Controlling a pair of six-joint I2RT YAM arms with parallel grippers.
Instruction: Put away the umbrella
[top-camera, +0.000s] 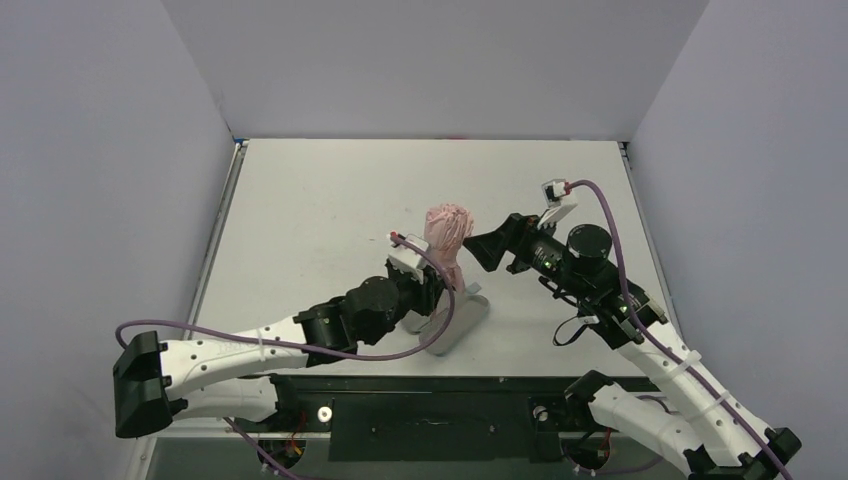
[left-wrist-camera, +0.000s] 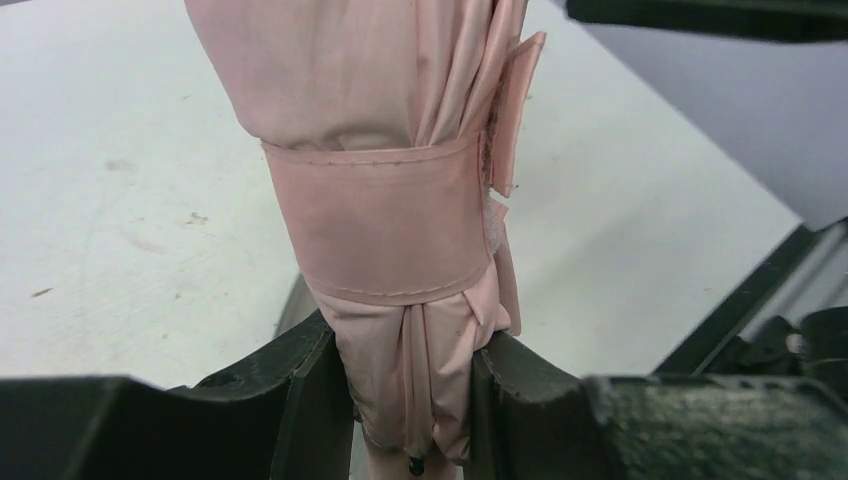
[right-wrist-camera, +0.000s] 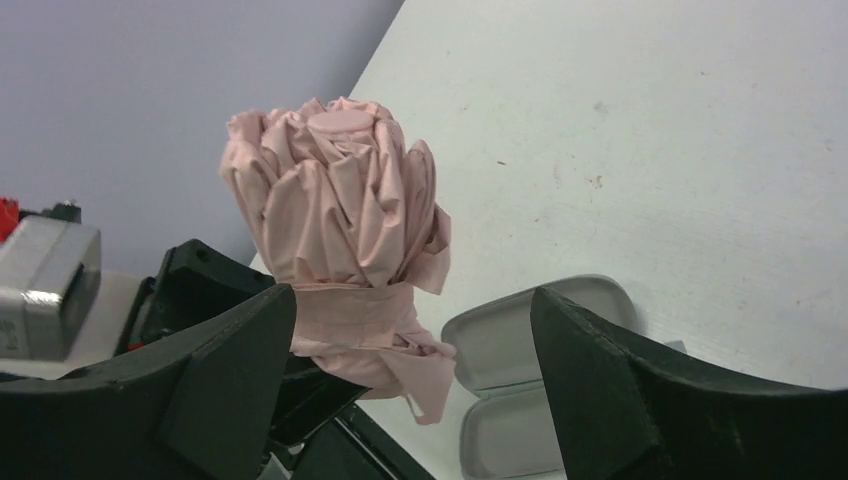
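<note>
The folded salmon-pink umbrella stands upright above the table, its strap wrapped round it. My left gripper is shut on its lower part; in the left wrist view the dark fingers squeeze the fabric of the umbrella from both sides. My right gripper is open just right of the umbrella's top, not touching it; in the right wrist view the umbrella sits by the left finger. The open pale case lies on the table below the umbrella and also shows in the right wrist view.
The white table ends at a dark front rail. Purple-grey walls stand close on the left, back and right. Purple cables run along both arms.
</note>
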